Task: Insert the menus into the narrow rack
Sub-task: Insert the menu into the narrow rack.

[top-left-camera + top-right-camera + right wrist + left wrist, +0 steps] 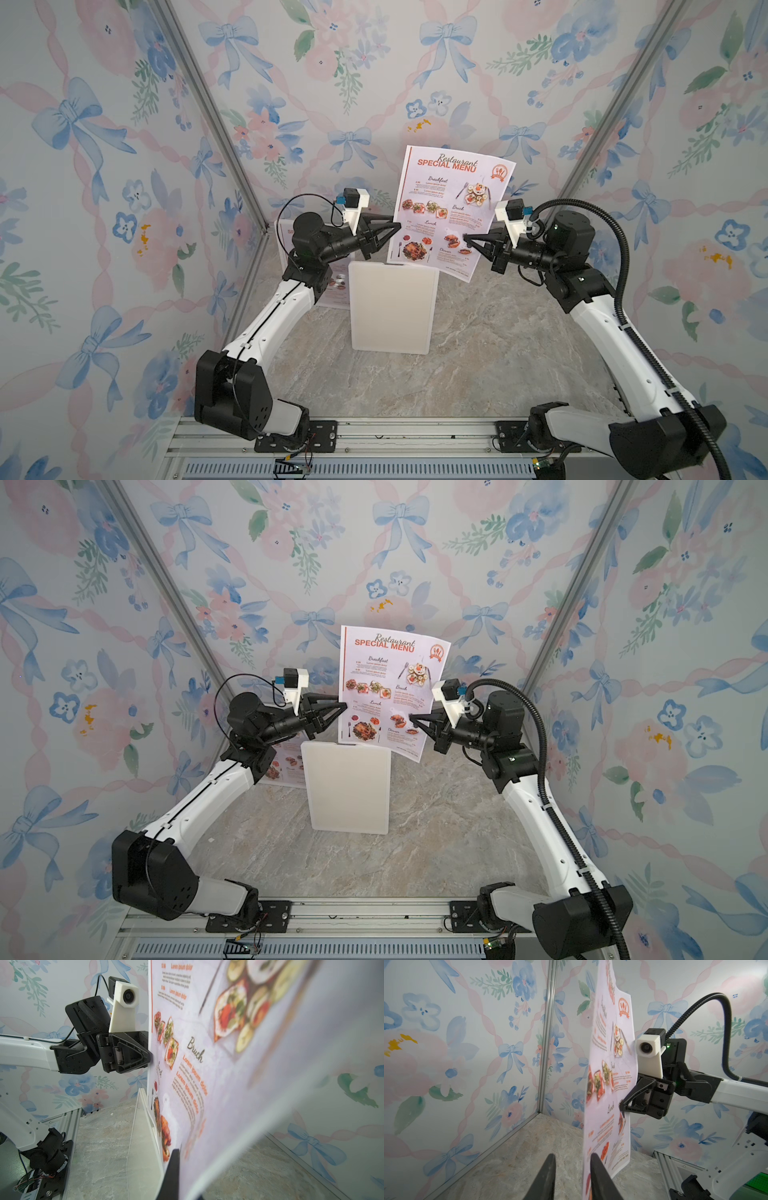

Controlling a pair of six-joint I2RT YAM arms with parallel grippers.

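Top views: shows the menu point(449, 208) point(390, 688) upright in the air, its bottom edge just above and behind the rack point(392, 307) point(347, 789). Pinches its right edge, in the lower half, with the right end effector point(465, 237) point(411, 717) clenched on the paper. Has the left end effector point(395, 222) point(343, 703) at the opposite edge, about level. Shows the second menu point(336, 291) point(286, 766) low behind the left arm, partly hidden; cannot tell whether lying on the tabletop point(478, 353) or leaning.

Left wrist: shows the fingers point(548, 1167) apart, released, with the sheet's near edge point(610, 1084) just inside the gap beside one finger, not yet gripped. Shows the right end effector point(622, 1106) nipping the far edge.

Right wrist: puts the menu's point(228, 1064) lower corner right at the rack's point(143, 1126) top rim; cannot tell whether in the slot. Shows the left end effector point(148, 1057) touching the sheet's edge.

Looks light, thin and limp, bowing between the two sides. Calls for a hold low on both side edges, to keep the bottom edge taut and straight over the narrow slot; risks buckling or creasing if pushed down slack
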